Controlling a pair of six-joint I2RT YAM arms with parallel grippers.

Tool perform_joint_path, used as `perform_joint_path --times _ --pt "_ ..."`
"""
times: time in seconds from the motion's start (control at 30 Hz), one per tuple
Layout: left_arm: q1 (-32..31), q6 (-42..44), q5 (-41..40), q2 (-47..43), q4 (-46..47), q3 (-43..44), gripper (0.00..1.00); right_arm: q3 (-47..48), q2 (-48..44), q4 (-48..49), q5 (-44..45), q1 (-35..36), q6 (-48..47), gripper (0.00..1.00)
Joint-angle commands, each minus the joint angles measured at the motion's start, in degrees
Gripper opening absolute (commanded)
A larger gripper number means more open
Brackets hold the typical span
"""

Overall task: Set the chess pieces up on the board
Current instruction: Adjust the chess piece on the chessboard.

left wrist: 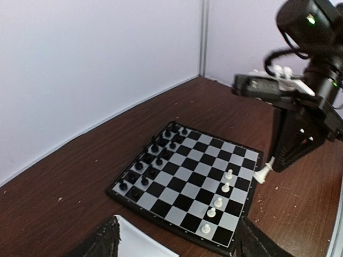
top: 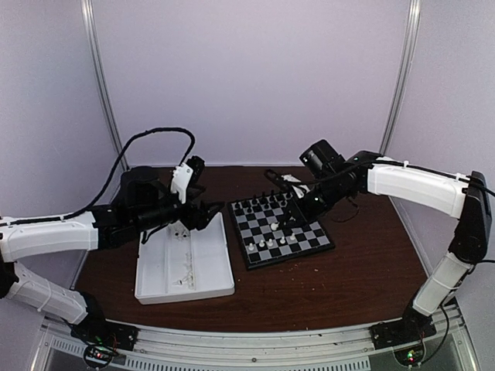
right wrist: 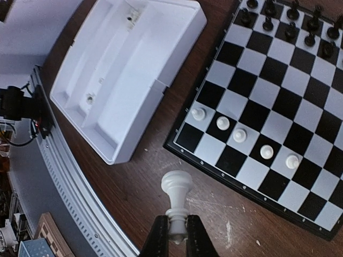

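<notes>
The right end effector (right wrist: 176,238) pinches a white chess piece (right wrist: 177,194) at the bottom middle, above the brown counter (right wrist: 134,176). The board (right wrist: 254,115) fills the upper right. The left end effector (left wrist: 177,235) is spread wide.

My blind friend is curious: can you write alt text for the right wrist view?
The right gripper pinches a white chess piece over the table, just off the board. Five white pawns stand in a row on it; a white tray lies beside it.
</notes>
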Motion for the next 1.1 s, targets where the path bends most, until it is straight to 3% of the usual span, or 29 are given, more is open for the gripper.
perform_joint_path --times 0.0,0.2,0.37,0.47,0.67,1.07 --pt "2.98 -9.02 -9.97 -2.33 -18.75 8.00 0.75 3.55 4.62 -16.38 9.13 0.42 -6.66 0.04" --pt "9.38 -18.43 -7.87 -2.37 -31.30 12.45 0.76 7.55 9.73 -19.81 13.04 1.22 -7.27 0.05" --pt "11.93 -22.71 -8.58 -0.91 -39.07 15.26 0.83 10.69 13.92 -21.14 15.64 1.48 -7.40 0.05" --pt "12.61 -22.65 -8.67 -0.56 -40.72 15.45 0.84 11.84 15.34 -21.21 16.65 1.55 -7.48 0.05" --pt "12.70 -21.40 -8.71 0.12 -41.92 15.32 0.97 13.32 17.65 -21.97 18.35 2.09 -7.93 0.06" --pt "12.71 -19.65 -8.28 1.76 -42.56 16.11 0.98 15.63 21.03 -22.94 20.83 3.32 -8.29 0.07"
